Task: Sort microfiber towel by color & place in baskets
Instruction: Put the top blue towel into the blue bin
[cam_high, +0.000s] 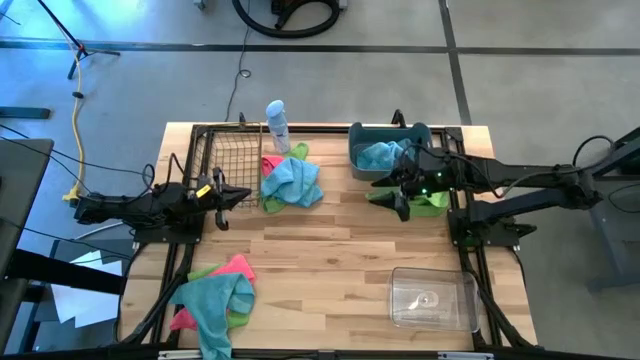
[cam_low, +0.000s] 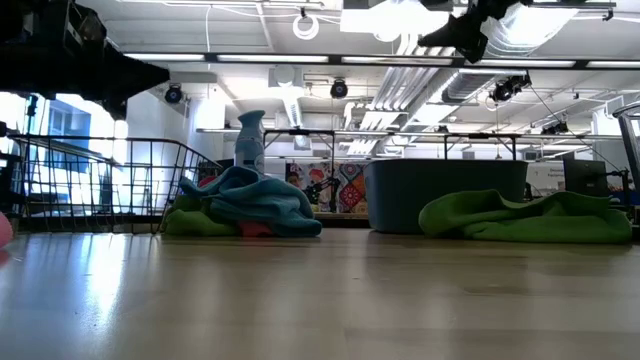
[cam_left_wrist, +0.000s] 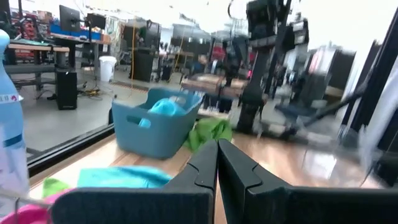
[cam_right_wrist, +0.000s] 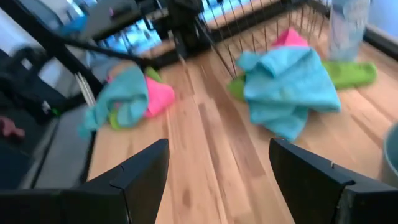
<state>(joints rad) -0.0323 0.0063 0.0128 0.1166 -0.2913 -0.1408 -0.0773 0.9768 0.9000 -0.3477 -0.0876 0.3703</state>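
My right gripper (cam_high: 398, 198) hangs open above the table, over the left edge of a lime green towel (cam_high: 425, 200) that lies flat beside the grey-blue tub (cam_high: 357, 150); its fingers (cam_right_wrist: 140, 171) hold nothing. A teal towel (cam_high: 380, 155) lies inside the tub. My left gripper (cam_high: 240, 197) is shut (cam_left_wrist: 216, 168) and empty, next to the black wire basket (cam_high: 225, 150). A heap of teal, green and pink towels (cam_high: 290, 180) rests by that basket. Another heap (cam_high: 215, 295) lies near the table's near left corner. The clear box (cam_high: 432, 297) stands near right.
A white-and-blue spray bottle (cam_high: 277, 125) stands at the far edge between the wire basket and the tub. Bare wood runs across the table's middle (cam_high: 330, 250). Black frame rails border the table's left and right sides.
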